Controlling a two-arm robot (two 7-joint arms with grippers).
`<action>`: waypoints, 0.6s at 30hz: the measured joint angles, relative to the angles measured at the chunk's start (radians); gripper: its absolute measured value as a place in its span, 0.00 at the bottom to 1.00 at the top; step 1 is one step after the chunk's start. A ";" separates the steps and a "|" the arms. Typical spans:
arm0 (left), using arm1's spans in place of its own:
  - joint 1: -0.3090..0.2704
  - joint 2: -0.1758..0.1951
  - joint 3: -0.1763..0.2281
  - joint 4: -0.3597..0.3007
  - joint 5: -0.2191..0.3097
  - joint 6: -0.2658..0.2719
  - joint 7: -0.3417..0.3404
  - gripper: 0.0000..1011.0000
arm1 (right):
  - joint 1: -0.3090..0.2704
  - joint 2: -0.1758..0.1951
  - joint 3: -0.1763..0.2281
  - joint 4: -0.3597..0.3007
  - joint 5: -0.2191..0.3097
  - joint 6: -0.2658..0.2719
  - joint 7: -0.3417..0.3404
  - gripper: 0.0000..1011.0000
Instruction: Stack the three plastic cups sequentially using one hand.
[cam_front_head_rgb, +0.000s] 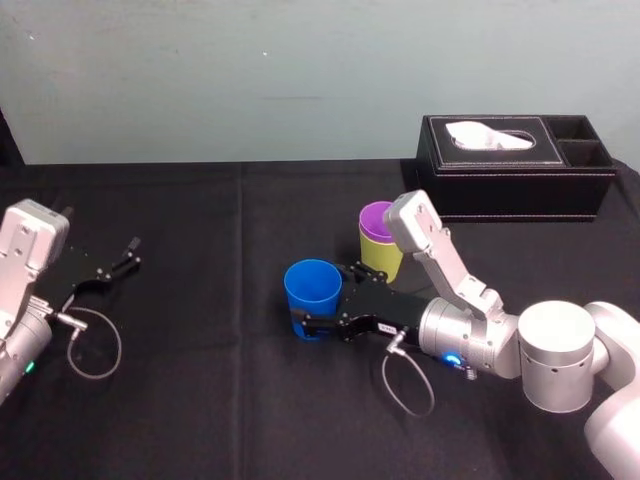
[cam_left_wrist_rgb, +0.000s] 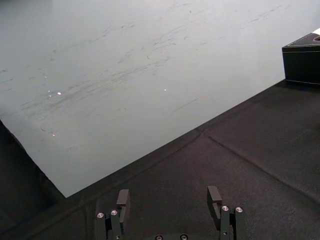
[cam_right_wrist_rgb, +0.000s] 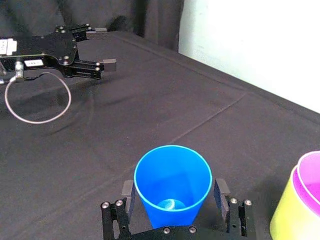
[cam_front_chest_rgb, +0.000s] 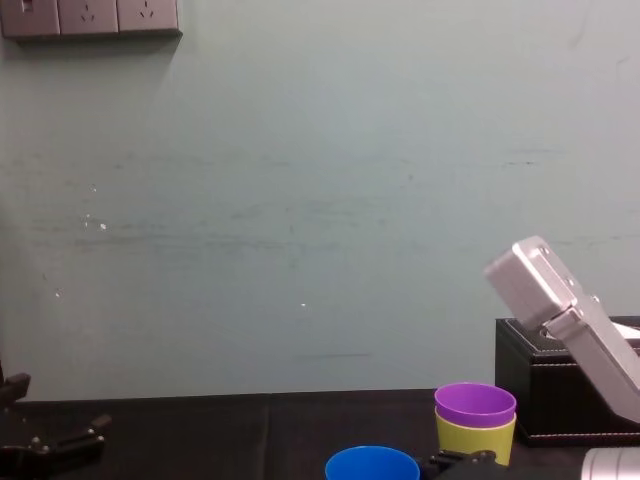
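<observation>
You have no legible writing to work from here. The right gripper carries a small white label on its black body, just right of centre and low in the head view, but the print is too small for you to read. In the right wrist view, the left gripper bears two white stickers on its black body. Dark marks show on them, yet you cannot make out any letter or number.
</observation>
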 joint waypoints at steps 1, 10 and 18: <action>0.000 0.000 0.000 0.000 0.000 0.000 0.000 1.00 | 0.002 -0.002 -0.001 0.003 -0.001 -0.001 0.001 0.99; 0.000 0.000 0.000 0.000 0.000 0.000 0.000 1.00 | 0.005 -0.004 -0.002 0.007 -0.003 -0.005 0.002 0.99; 0.000 0.000 0.000 0.000 0.000 0.000 0.000 1.00 | 0.003 -0.002 -0.001 0.005 -0.002 -0.004 0.002 0.83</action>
